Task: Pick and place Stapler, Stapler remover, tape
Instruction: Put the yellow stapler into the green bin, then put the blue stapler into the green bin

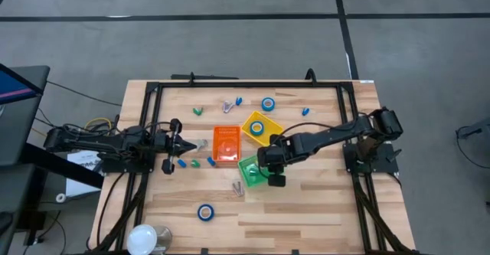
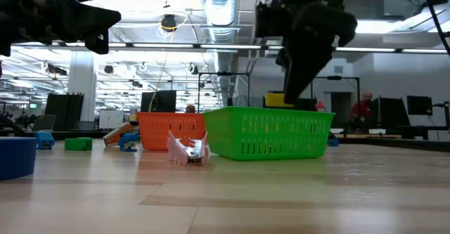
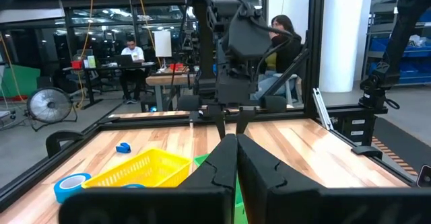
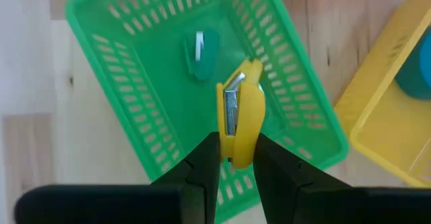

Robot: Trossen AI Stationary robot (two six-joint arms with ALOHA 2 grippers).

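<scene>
My right gripper [image 4: 236,158] is shut on a small yellow stapler [image 4: 241,109] over the green bin [image 1: 251,172], which shows in the low view [image 2: 271,132] too. A green stapler [image 4: 201,52] lies on the bin's floor. My left gripper [image 1: 184,143] is shut and empty, level above the table's left part, pointing right. Blue tape rolls lie at the far side [image 1: 267,103], near the front [image 1: 205,212] and in the yellow bin [image 1: 257,127]. Staple removers lie at the far side [image 1: 227,107] and beside the green bin [image 2: 188,150]. My right gripper pinches the yellow stapler's near end [image 4: 237,150] between its two fingers, one on each side. The fingers come from above, pointing down. The stapler reaches out beyond the fingertips, over the inside of the green bin; whether it touches the bin, I cannot tell.
An orange bin [image 1: 226,145] stands left of the green one and the yellow bin [image 4: 397,116] just beyond it. Small blue [image 1: 182,163] and green [image 1: 195,163] staplers lie near my left gripper, others at the far side [image 1: 198,111]. A frame [image 1: 253,85] rims the table.
</scene>
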